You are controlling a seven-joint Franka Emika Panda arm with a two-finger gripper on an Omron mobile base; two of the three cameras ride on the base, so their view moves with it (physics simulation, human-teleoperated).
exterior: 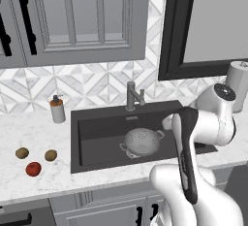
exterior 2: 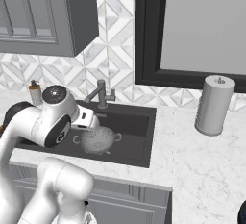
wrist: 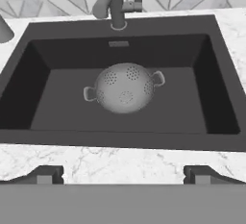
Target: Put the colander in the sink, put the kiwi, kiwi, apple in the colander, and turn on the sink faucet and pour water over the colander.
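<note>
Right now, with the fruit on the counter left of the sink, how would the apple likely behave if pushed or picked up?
The apple looks round and smooth, so a push would probably send it rolling across the flat marble counter. It seems stiff, so likely easy to pinch, though its curved skin might slip. The kiwis lie close, so it could bump them.

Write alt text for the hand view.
A silver colander sits in the middle of a dark grey sink, with the grey faucet behind it against a patterned tile wall. The open gripper hovers over the white marble counter edge in front.
</note>
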